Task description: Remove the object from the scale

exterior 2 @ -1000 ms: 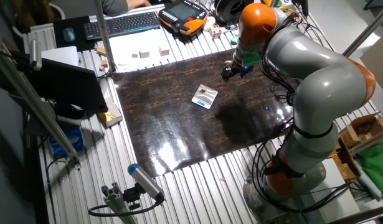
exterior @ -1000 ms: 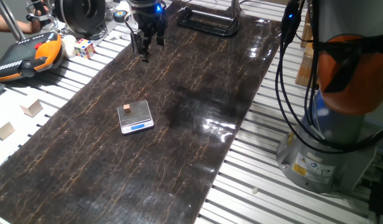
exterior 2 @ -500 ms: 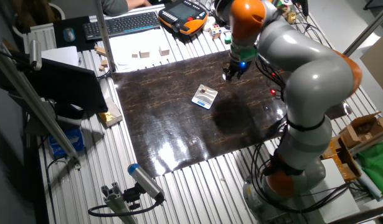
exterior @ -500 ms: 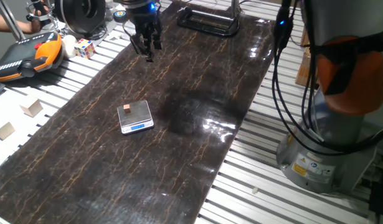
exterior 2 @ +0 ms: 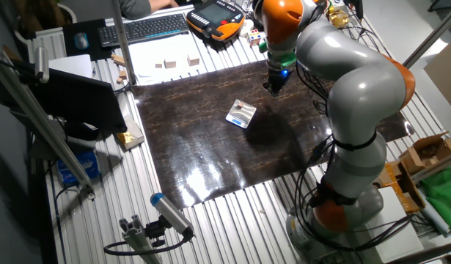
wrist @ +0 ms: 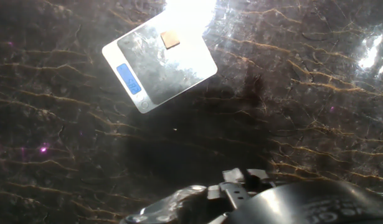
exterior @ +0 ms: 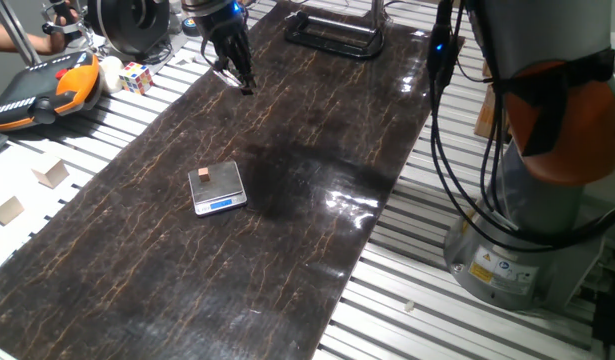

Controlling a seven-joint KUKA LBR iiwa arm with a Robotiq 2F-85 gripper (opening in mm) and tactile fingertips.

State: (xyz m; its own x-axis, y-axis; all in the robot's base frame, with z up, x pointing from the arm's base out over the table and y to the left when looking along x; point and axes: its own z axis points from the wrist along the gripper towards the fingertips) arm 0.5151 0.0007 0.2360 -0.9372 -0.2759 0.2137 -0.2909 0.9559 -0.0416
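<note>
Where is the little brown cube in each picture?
One fixed view: the cube sits left of centre, on the scale.
The other fixed view: a tiny speck just above the middle.
Hand view: near the top.
Shared landmark: the scale's blue display.

Reddish-brown cube (wrist: 170,39), silver scale (wrist: 160,66), blue display (wrist: 128,79).

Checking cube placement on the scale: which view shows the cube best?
Hand view: the cube sits large and unobstructed on the scale, near the platform edge opposite the blue display. In one fixed view the cube is small but clear; in the other fixed view it is barely a speck on the scale.
</note>
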